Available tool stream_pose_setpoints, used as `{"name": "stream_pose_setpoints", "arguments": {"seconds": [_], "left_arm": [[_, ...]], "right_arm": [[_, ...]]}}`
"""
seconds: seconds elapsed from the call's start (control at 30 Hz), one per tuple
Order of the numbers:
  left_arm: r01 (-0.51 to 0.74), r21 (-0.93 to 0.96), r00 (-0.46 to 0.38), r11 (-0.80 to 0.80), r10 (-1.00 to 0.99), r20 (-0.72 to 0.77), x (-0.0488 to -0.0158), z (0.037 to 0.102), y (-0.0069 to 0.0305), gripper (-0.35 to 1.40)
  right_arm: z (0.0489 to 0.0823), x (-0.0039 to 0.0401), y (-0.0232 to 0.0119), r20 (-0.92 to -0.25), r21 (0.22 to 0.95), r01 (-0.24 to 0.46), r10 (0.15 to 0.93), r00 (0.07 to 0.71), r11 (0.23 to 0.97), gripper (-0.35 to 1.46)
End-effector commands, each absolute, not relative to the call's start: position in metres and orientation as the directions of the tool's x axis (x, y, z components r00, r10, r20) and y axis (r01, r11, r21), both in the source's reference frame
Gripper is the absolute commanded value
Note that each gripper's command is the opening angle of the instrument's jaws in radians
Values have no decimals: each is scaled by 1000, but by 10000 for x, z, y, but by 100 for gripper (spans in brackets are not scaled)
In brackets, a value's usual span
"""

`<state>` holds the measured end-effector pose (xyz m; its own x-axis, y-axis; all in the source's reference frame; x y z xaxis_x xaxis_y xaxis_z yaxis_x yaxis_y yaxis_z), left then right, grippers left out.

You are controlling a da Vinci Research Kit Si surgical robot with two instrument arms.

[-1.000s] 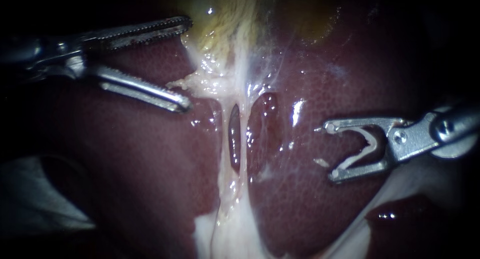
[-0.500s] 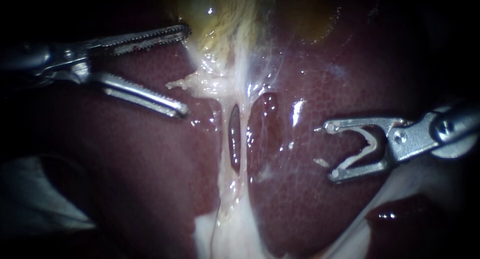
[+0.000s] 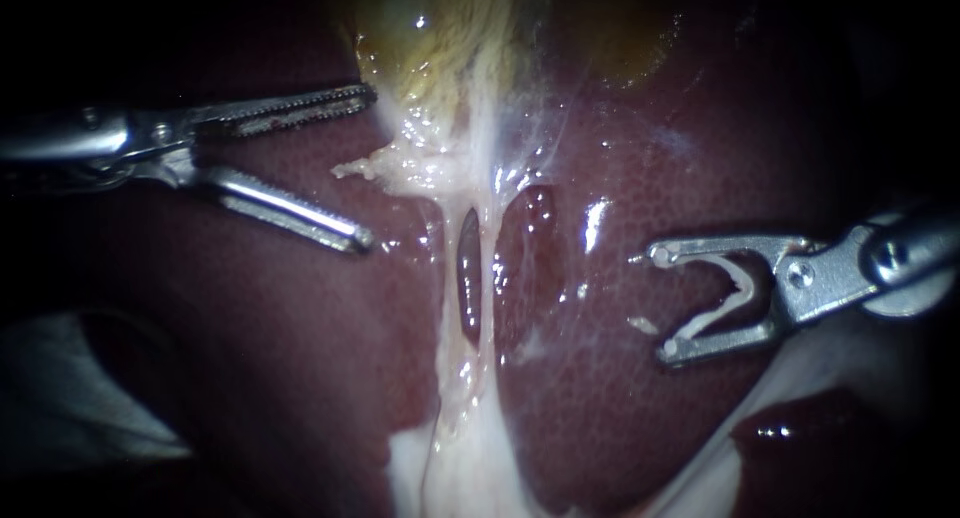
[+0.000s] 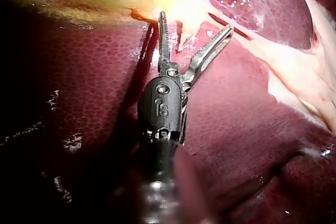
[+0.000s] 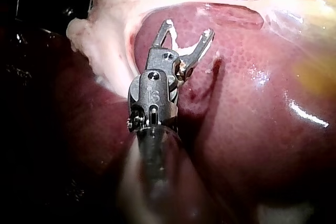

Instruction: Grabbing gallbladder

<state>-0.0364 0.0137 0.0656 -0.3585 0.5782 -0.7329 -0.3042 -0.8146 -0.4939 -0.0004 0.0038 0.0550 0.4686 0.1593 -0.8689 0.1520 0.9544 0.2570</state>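
Gallbladder (image 3: 440, 38) lies at the endoscope view's top, near the left instrument (image 3: 367, 168), jaws wide open and empty; the right instrument (image 3: 660, 303) hangs open over the liver (image 3: 620, 418). Left wrist view: one jaw tip is beside its yellow wall; I would advance, straddle a fold, then close. Right wrist view: those jaws grip no tissue.

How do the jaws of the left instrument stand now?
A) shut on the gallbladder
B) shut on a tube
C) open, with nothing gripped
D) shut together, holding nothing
C: a wide gap shows between the jaws of the left instrument, beside the gallbladder, and only the liver lies behind that gap.
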Motion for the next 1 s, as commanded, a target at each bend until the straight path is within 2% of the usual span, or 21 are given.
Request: {"name": "stream_pose_setpoints", "arguments": {"seconds": [0.03,0.53,1.0], "left_arm": [[-309,-499,-362,-810,585,-725,-363,655,137,94],[-346,-537,-408,-769,639,-652,-360,669,130,84],[-362,-553,-403,-750,661,-633,-364,671,129,59]], "right_arm": [[550,-4,38,-869,257,152,159,468,954,50],[550,-4,38,-869,257,152,159,468,954,50],[550,-4,38,-869,257,152,159,468,954,50]]}}
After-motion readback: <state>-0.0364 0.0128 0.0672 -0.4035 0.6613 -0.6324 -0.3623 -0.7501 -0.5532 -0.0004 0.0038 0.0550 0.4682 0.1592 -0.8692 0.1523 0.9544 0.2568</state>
